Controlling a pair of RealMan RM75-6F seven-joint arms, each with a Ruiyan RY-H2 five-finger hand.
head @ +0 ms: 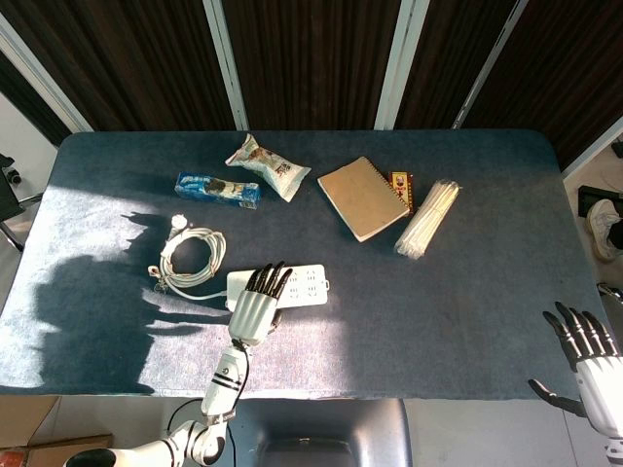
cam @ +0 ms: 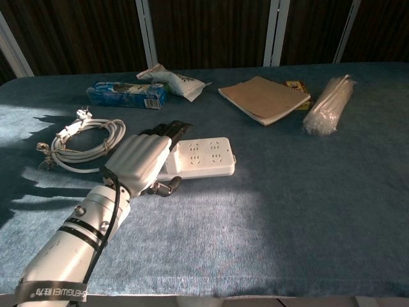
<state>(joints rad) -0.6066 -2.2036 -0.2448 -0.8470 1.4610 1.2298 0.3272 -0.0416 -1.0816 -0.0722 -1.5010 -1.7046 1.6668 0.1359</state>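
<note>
Left hand (cam: 144, 160), white shell with black fingertips, lies flat over the near-left end of the white plastic power strip (cam: 204, 155), fingers extended close together, thumb tucked at the strip's front edge. Strip sits left of centre on the blue felt-like table (cam: 307, 204); coiled white cable (cam: 83, 144) just beside it. Right hand (head: 587, 355) off the table's right corner, fingers spread, holding nothing.

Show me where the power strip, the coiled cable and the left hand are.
power strip (cam: 208, 155), chest view, on its socket face.
coiled cable (head: 191, 261), head view, on the loops.
left hand (cam: 139, 160), chest view, on its back.
</note>
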